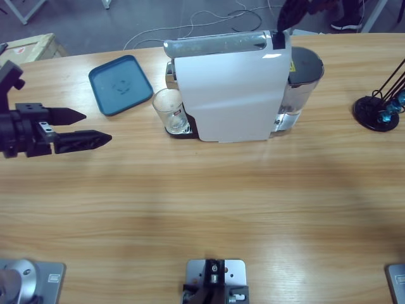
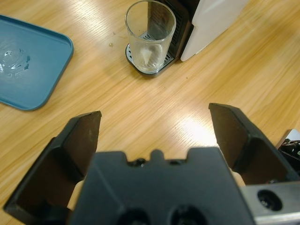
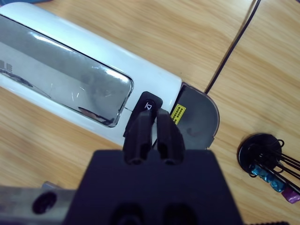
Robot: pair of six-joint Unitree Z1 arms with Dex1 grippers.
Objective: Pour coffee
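Two end effectors: left end effector [image 2: 154, 136] released, hovering off the glass tumbler [image 2: 150, 35] under the coffee machine [image 1: 231, 88] spout; right end effector [image 3: 152, 126] clenched, tips at the black button [image 3: 147, 107]. No coffee visible yet. Risk: off-centre press sliding off, brewing nothing.

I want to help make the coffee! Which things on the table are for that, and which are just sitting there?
For the coffee:
- white coffee machine
- black button, with the right gripper shut just over it
- glass on the machine's drip tray, looks empty
- left gripper, open, waiting

Just sitting there:
- blue tray
- black stand
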